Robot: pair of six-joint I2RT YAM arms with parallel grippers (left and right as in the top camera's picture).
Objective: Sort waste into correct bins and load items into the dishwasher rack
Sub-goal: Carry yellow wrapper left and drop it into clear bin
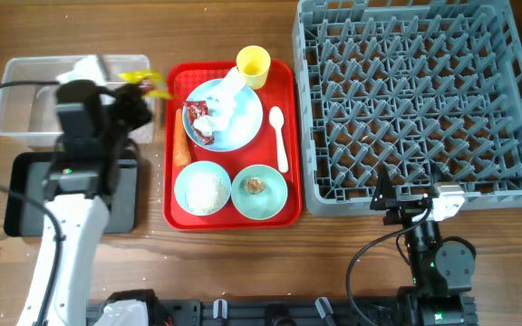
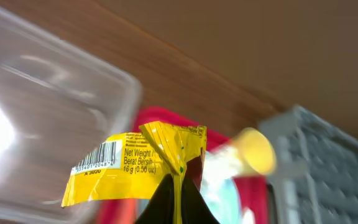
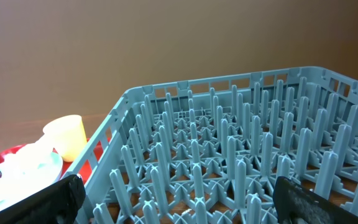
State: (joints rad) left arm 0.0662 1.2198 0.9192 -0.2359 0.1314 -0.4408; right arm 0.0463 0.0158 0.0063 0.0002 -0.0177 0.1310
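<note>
Left end effector (image 2: 176, 202) pinches the yellow wrapper (image 2: 135, 165), low middle; it says "Net Weight" and "Berat Bersih" by a barcode (image 2: 96, 158). Clear tub (image 2: 42, 112) sits behind, left. Right end effector (image 3: 179, 202) is spread wide before the grey rack (image 3: 229, 143).

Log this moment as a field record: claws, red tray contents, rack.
left claw: shut on crumpled yellow wrapper, by the clear rectangular plastic tub's right edge
right claw: open, empty, at the grey pegged plastic rack's near edge
red tray: yellow plastic cup, pale blue plate with tissue and red wrapper, orange carrot, white plastic spoon, pale green bowl of rice, pale green bowl with brown lump
rack: no dishes
</note>
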